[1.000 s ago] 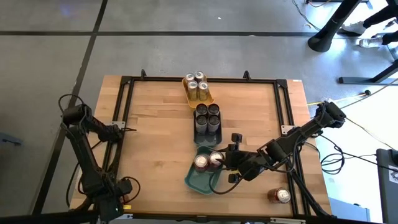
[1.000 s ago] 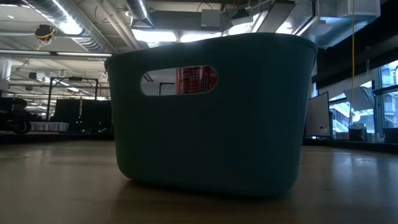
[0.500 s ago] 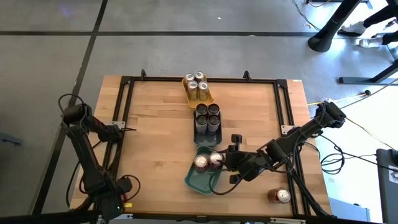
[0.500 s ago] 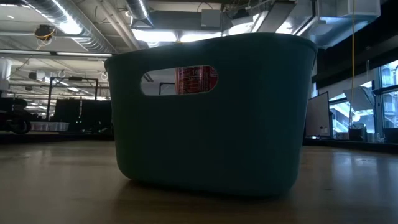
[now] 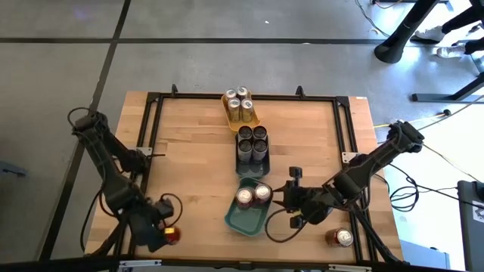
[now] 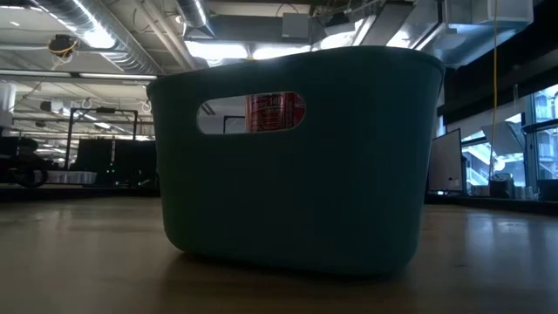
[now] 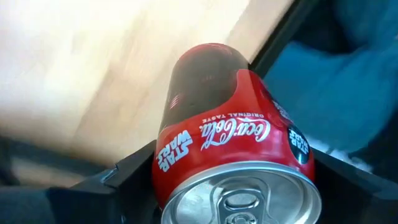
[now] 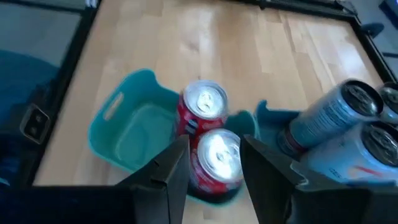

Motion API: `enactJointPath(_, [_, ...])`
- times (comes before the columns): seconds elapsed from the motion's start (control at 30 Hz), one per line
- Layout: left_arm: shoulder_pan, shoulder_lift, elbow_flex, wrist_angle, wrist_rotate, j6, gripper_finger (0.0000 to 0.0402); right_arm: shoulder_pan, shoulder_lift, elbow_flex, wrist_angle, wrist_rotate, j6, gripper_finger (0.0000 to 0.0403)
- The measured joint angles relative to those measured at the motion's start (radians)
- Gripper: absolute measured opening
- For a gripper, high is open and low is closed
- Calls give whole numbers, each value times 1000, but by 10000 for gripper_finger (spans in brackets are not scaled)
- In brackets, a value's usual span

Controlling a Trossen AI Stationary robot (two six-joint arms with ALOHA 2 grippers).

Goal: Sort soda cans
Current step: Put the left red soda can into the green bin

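A red soda can [image 7: 230,149] sits between my left gripper's [image 7: 233,205] fingers, silver top toward the wrist camera. In the high view this can [image 5: 173,235] and my left gripper [image 5: 165,230] are near the table's near-left corner. My right gripper [image 5: 284,204] is open, just right of the teal tray [image 5: 243,220] and apart from it. Two red cans [image 5: 262,193] [image 5: 245,198] stand upright in that tray. The right wrist view shows them [image 8: 214,155] [image 8: 203,101] beyond my open right gripper [image 8: 214,186]. Another red can [image 5: 340,238] stands near the near-right corner. My left gripper holds the red can by its top end [image 7: 180,168], one finger on each side of the body. The fingers [image 7: 118,183] run along the can, whose base points away from the wrist. The can is lifted off the table.
Gold cans fill a yellow tray [image 5: 240,106] at the far edge, and grey cans fill a dark tray [image 5: 252,143] before it. A black frame rail [image 5: 151,128] borders the table. In the low view the teal tray [image 6: 296,174] fills the picture, a red can [image 6: 275,112] showing through its handle slot.
My left arm has swung and its gripper has moved from the near edge a little toward the table's right, and a red can now shows at it. My right gripper has drawn back from the teal tray toward the right edge, leaving both red cans standing.
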Motion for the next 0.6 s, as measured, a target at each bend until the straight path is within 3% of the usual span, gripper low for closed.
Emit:
enactJointPath(0.13, [73, -13, 56, 1, -166, 191, 299, 2, 44, 0, 75, 6, -36, 143])
enactJointPath(0.27, [160, -13, 105, 3, -238, 394, 299, -11, 78, 0, 187, 25, -149, 130])
enactJointPath(0.47, [264, -13, 121, 88, -316, 669, 299, -41, 88, 0, 372, -38, -289, 60])
enactJointPath(0.6, [310, -13, 121, 189, -356, 860, 299, -41, 96, -1, 466, -21, -362, 9])
